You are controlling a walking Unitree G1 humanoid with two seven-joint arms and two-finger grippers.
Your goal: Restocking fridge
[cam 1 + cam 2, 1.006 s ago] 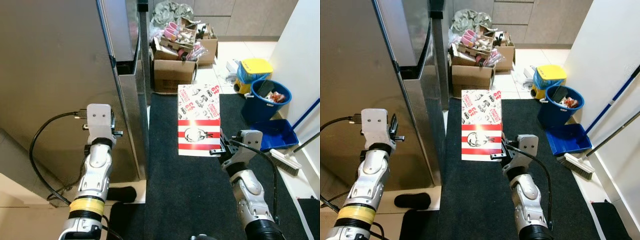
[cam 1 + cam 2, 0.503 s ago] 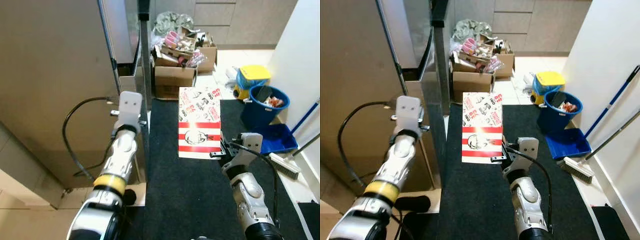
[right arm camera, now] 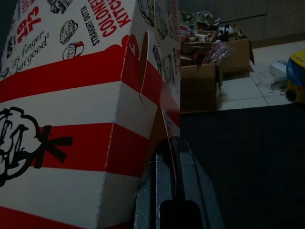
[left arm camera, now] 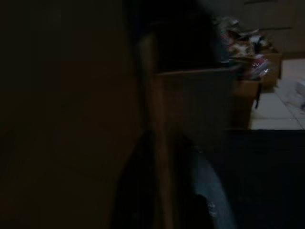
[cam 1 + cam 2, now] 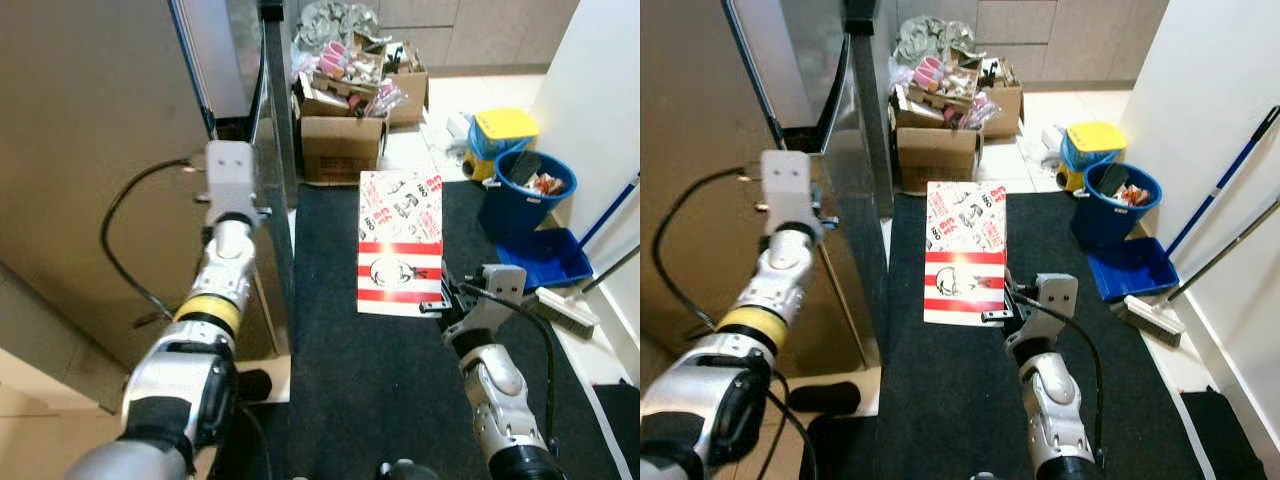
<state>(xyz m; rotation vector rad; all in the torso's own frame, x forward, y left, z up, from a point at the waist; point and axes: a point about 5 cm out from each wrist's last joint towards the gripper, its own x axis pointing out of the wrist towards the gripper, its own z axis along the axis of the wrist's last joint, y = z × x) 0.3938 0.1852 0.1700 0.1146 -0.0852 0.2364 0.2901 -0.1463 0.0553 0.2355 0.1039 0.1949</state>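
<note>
A red-and-white fried chicken box (image 5: pixel 400 245) is held upright over the black mat, to the right of the fridge. My right gripper (image 5: pixel 441 303) is shut on the box's lower right edge. In the right wrist view the fingers (image 3: pixel 172 191) pinch a thin flap of the box (image 3: pixel 86 109). The steel fridge (image 5: pixel 100 150) fills the left side, and its door edge (image 5: pixel 276 200) runs down the middle left. My left gripper (image 5: pixel 233 180) is raised against that door edge. In the very dark left wrist view a vertical door edge (image 4: pixel 157 143) can just be made out.
Open cardboard boxes (image 5: pixel 345 145) full of clutter stand beyond the black mat (image 5: pixel 340 370). At right are a blue bucket (image 5: pixel 525 195), a yellow-lidded container (image 5: pixel 510 130), a blue dustpan (image 5: pixel 548 268) and a brush (image 5: pixel 565 310) by the white wall.
My left arm has risen from low in front of the fridge to its door edge. The view has shifted slightly. The right gripper and box have stayed put.
</note>
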